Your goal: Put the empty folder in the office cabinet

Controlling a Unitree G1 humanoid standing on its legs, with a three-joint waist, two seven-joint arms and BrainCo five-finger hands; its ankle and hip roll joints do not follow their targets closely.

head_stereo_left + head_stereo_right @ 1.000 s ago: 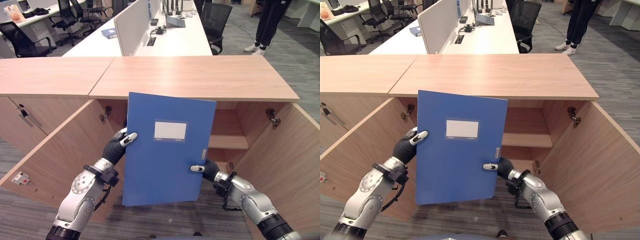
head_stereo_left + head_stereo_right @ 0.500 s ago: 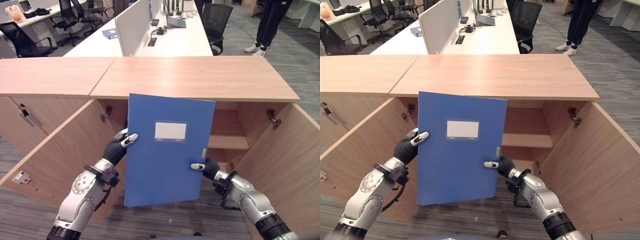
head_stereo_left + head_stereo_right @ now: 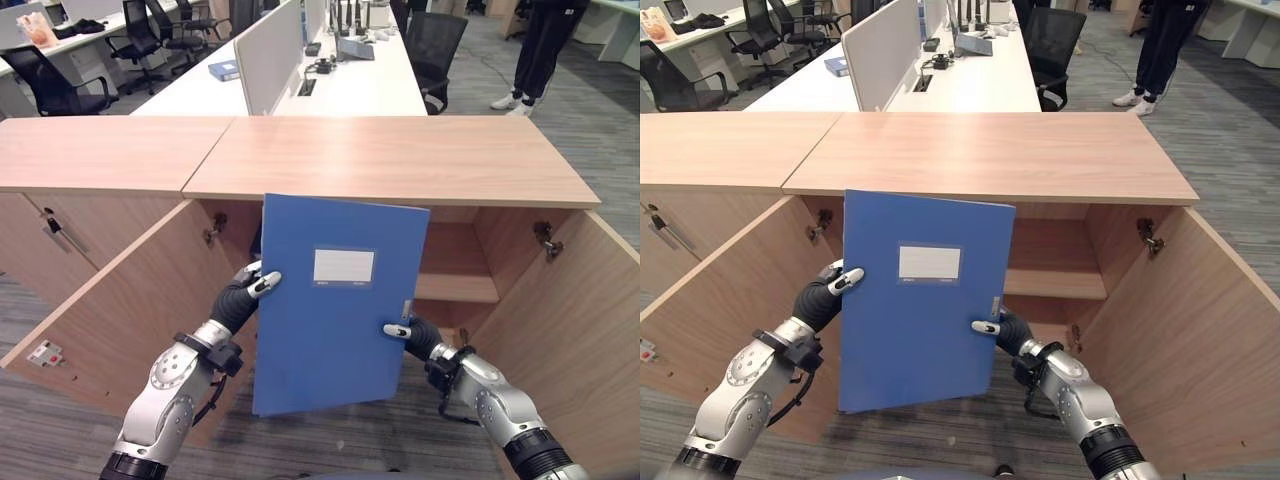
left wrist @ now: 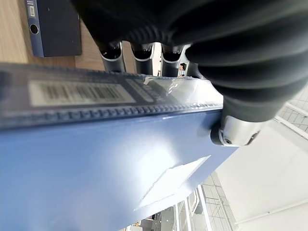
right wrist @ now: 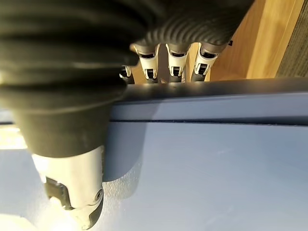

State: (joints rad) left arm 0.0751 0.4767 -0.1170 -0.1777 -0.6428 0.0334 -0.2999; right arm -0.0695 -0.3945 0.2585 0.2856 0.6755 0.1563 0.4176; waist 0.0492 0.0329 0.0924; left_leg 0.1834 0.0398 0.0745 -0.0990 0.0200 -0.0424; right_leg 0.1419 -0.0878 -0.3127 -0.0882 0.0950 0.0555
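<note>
Blue and upright, the folder [image 3: 335,305] is held between both hands in front of the open office cabinet [image 3: 390,160], its long axis vertical with a slight tilt and its labelled face toward the camera. At the folder's left edge the left hand [image 3: 238,295] is clamped on it, thumb on the front face and fingers [image 4: 139,53] wrapped behind the spine. Lower on the opposite edge, the right hand [image 3: 412,335] rests open against the cover, thumb in front and fingers [image 5: 175,60] behind. Beyond the hands, a wooden shelf [image 3: 455,288] sits inside the cabinet, whose doors [image 3: 120,310] swing wide at either side. Farther behind, a person [image 3: 545,45] stands by white desks [image 3: 350,85].
</note>
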